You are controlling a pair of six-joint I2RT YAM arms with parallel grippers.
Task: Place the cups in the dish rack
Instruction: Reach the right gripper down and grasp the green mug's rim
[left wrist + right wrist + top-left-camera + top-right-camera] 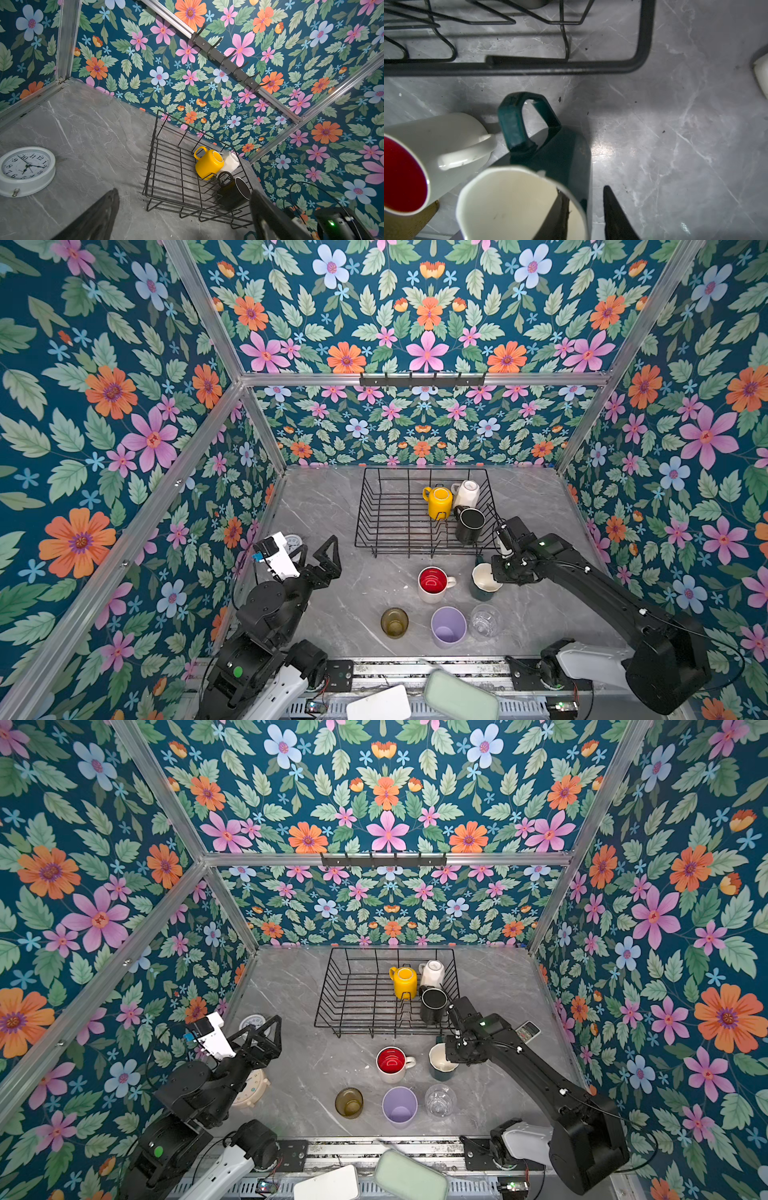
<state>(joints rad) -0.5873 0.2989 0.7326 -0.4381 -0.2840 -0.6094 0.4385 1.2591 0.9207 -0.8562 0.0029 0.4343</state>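
Note:
The black wire dish rack (365,506) stands at the back and holds a yellow mug (438,502), a white mug (466,493) and a black mug (469,524). In front of it stand a red-inside mug (432,583), a teal mug (484,583), an olive glass (394,622), a lilac tumbler (448,626) and a clear glass (485,620). My right gripper (583,190) straddles the teal mug's (562,158) wall, one finger inside and one outside. A gap still shows at the outer finger. My left gripper (318,551) hovers wide open at the left, holding nothing.
A white clock (26,170) lies by the left wall, and a cream clock (253,1085) sits under my left arm. A remote (527,1031) lies right of the rack. A white slab (378,703) and a pale green lid (461,697) rest at the front edge.

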